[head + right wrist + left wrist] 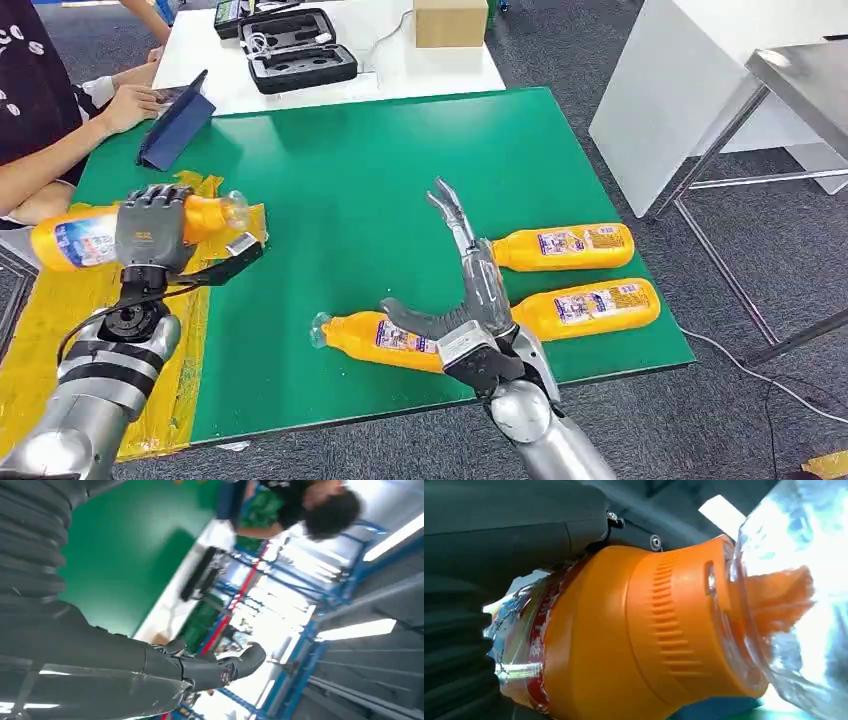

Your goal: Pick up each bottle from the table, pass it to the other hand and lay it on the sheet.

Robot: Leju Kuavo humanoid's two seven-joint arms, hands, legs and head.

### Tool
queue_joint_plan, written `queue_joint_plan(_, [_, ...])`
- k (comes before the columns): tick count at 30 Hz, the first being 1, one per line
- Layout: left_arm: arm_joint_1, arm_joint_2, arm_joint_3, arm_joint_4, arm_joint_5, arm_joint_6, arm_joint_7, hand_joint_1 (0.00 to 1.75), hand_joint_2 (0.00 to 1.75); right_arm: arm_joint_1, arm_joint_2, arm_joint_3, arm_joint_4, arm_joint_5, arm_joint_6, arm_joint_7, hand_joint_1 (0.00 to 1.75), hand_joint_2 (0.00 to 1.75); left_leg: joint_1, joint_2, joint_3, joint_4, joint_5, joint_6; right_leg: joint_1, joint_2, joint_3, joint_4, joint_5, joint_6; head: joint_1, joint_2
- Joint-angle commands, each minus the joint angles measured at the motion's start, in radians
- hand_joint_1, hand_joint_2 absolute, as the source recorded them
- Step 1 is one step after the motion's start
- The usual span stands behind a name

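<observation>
Orange plastic bottle sits gripped in my left robot hand above the yellow sheet at the surface's left edge; I should lower it flat before releasing. My right robot hand hangs released.

The bottles are orange-yellow with blue-and-red labels and clear caps. The table is bright green, the sheet yellow. The left hand is dark grey, its arm silver. The floor is grey.
</observation>
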Motion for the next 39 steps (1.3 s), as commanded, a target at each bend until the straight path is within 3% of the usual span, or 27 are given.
queue_joint_plan(1, [-0.107,0.053,-0.089,0.34,0.005,-0.092,0.068,1.75,1.75,0.046,-0.031,-0.023,0.018,0.02,0.035,0.032,0.0,1.75,0.001,-0.003,0.007,0.0,-0.003,-0.001,0.001,-0.001,0.007,0.0,-0.003,-0.002,0.0,0.0])
queue_joint_plan(4, [-0.105,0.023,-0.025,0.372,0.074,-0.132,0.002,1.75,1.75,0.051,-0.038,-0.019,0.032,0.055,0.062,0.065,0.0,1.75,0.001,-0.004,0.008,0.0,-0.003,-0.001,0.001,-0.001,0.009,0.0,-0.004,-0.002,0.0,0.0])
queue_joint_plan(5, [-0.1,-0.005,0.049,0.377,0.18,-0.177,-0.086,1.75,1.75,0.041,-0.054,-0.007,0.049,0.154,0.063,0.12,0.0,1.75,0.0,-0.002,0.004,0.0,-0.001,0.0,0.0,0.0,0.004,0.0,-0.002,-0.001,0.0,0.0])
queue_joint_plan(10, [-0.094,-0.012,0.05,0.377,0.183,-0.177,-0.089,1.75,1.75,0.041,-0.053,-0.009,0.057,0.155,0.063,0.121,0.0,1.75,0.001,-0.004,0.007,0.0,-0.003,-0.001,0.001,-0.001,0.008,0.0,-0.004,-0.002,0.0,0.0])
queue_joint_plan(11, [-0.093,-0.02,0.069,0.374,0.213,-0.214,-0.113,1.5,1.75,0.029,-0.061,0.002,0.072,0.253,0.042,0.149,0.0,1.75,0.001,-0.003,0.004,0.0,-0.002,0.0,0.001,-0.001,0.005,-0.001,-0.002,-0.001,0.0,0.0])
queue_joint_plan(12, [-0.086,-0.023,0.072,0.368,0.216,-0.217,-0.116,1.43,1.75,0.022,-0.063,0.013,0.083,0.295,0.046,0.172,0.0,1.75,0.001,-0.004,0.005,0.001,-0.003,-0.001,0.001,-0.001,0.007,0.0,-0.003,-0.002,0.001,0.0])
queue_joint_plan(13, [-0.075,-0.03,0.082,0.364,0.23,-0.215,-0.121,0.98,1.75,0.012,-0.067,0.025,0.098,0.337,0.049,0.191,0.0,1.75,0.001,-0.005,0.007,0.001,-0.003,-0.001,0.001,-0.001,0.009,0.0,-0.004,-0.002,0.0,0.0])
queue_joint_plan(16, [-0.054,-0.046,0.11,0.355,0.273,-0.213,-0.153,0.91,1.75,-0.003,-0.07,0.047,0.13,0.407,0.045,0.222,0.0,1.75,0.001,-0.002,0.007,-0.001,-0.003,-0.001,0.0,0.001,0.009,-0.001,-0.003,-0.001,0.0,0.0])
queue_joint_plan(17, [-0.044,-0.053,0.124,0.346,0.295,-0.207,-0.165,0.17,1.75,-0.016,-0.076,0.062,0.149,0.457,0.047,0.25,0.0,1.75,0.0,-0.002,0.007,-0.001,-0.002,-0.001,0.0,0.001,0.008,-0.001,-0.002,-0.001,0.0,0.0])
queue_joint_plan(18, [-0.032,-0.06,0.141,0.331,0.324,-0.195,-0.185,0.0,1.75,-0.031,-0.087,0.084,0.171,0.555,0.033,0.299,0.0,1.75,0.0,-0.001,0.005,-0.001,-0.002,0.0,0.0,0.001,0.006,-0.001,-0.002,-0.001,0.0,0.0])
queue_joint_plan(21, [0.006,-0.081,0.198,0.266,0.427,-0.166,-0.252,0.0,1.75,-0.067,-0.096,0.119,0.247,0.681,0.053,0.391,0.0,1.75,0.001,-0.001,0.008,-0.001,-0.003,0.0,0.0,0.002,0.009,-0.001,-0.002,-0.001,0.0,0.0])
queue_joint_plan(29, [0.05,-0.088,0.231,0.183,0.509,-0.147,-0.313,0.0,1.75,-0.08,-0.095,0.135,0.274,0.694,0.062,0.403,0.0,1.75,0.0,-0.002,0.006,0.0,-0.003,0.0,0.0,0.001,0.007,0.0,-0.003,-0.001,0.0,0.0])
queue_joint_plan(36, [0.202,-0.133,0.269,-0.166,0.824,-0.172,-0.502,0.0,1.75,-0.102,-0.108,0.182,0.338,0.729,0.131,0.455,0.0,1.75,0.0,-0.001,0.005,0.0,-0.002,0.0,0.0,0.001,0.006,-0.001,-0.002,-0.001,0.0,0.0])
queue_joint_plan(39, [0.278,-0.165,0.27,-0.366,1.121,-0.284,-0.681,0.0,1.75,-0.141,-0.101,0.218,0.423,0.72,0.173,0.468,0.0,1.75,0.001,-0.001,0.003,0.0,-0.002,0.0,0.0,0.001,0.004,-0.001,-0.002,-0.001,0.0,0.0])
